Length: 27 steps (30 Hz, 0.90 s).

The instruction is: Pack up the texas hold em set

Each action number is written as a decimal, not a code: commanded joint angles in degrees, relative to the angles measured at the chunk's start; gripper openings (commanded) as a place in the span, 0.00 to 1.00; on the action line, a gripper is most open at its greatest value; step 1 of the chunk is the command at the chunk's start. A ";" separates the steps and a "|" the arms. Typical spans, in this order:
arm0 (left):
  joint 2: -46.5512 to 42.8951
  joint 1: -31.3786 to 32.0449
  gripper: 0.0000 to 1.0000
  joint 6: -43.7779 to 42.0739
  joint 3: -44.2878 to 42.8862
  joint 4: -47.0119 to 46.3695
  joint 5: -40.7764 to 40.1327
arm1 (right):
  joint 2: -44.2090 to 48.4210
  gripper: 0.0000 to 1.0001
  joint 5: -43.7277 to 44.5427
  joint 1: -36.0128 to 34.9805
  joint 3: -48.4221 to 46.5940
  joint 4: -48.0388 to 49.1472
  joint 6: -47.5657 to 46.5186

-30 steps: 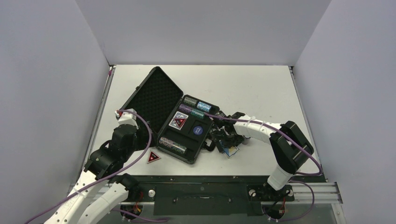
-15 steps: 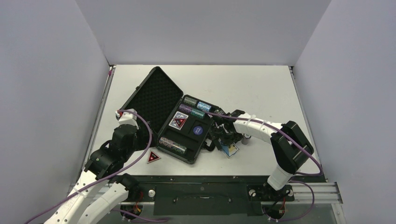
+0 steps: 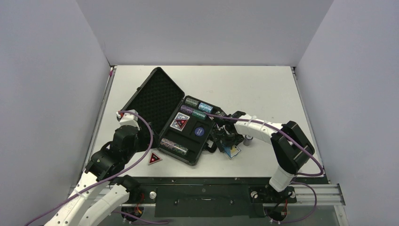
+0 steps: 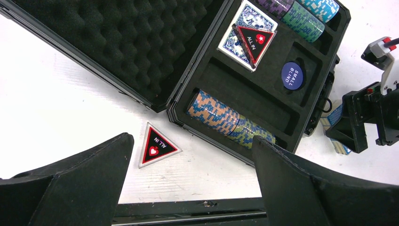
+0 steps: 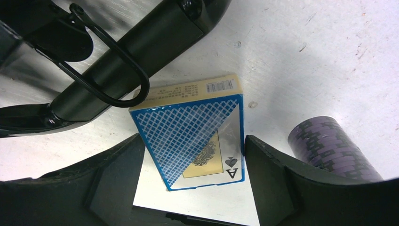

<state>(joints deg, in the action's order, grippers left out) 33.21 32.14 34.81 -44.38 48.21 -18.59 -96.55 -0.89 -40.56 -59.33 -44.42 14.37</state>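
Note:
The black case (image 3: 157, 96) lies open, its foam lid (image 4: 141, 42) leaning back left. In its tray are glittery chip rolls (image 3: 175, 148) (image 4: 226, 120), a blue card deck topped by a red-black triangle (image 4: 253, 40), and a round blue button (image 4: 291, 75). A second triangle (image 3: 154, 158) (image 4: 156, 145) lies on the table before the case. My left gripper (image 4: 192, 141) hovers open above it, holding nothing. My right gripper (image 5: 194, 141) is open, its jaws either side of a skewed blue card deck (image 5: 193, 132) (image 3: 231, 151) on the table; the right pad touches the deck's edge.
A purple chip roll (image 5: 334, 150) (image 3: 248, 140) stands on the table just right of the right gripper. The case's handle (image 5: 108, 89) and side wall lie close on its left. The table's near edge and the black base rail (image 3: 202, 188) run below.
The right gripper has shifted slightly up and left towards the case, and its jaws have drawn in around the deck. The deck, the case and the left arm have not moved.

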 commanded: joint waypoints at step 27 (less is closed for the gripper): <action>-0.51 -0.26 0.96 -0.92 0.02 -2.41 0.66 | -1.09 0.58 0.42 -0.06 0.80 0.88 0.87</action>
<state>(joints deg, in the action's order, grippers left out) 33.28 32.14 34.79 -44.38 48.21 -18.15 -97.51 -0.86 -40.56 -58.96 -44.16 14.59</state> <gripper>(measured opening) 0.965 0.636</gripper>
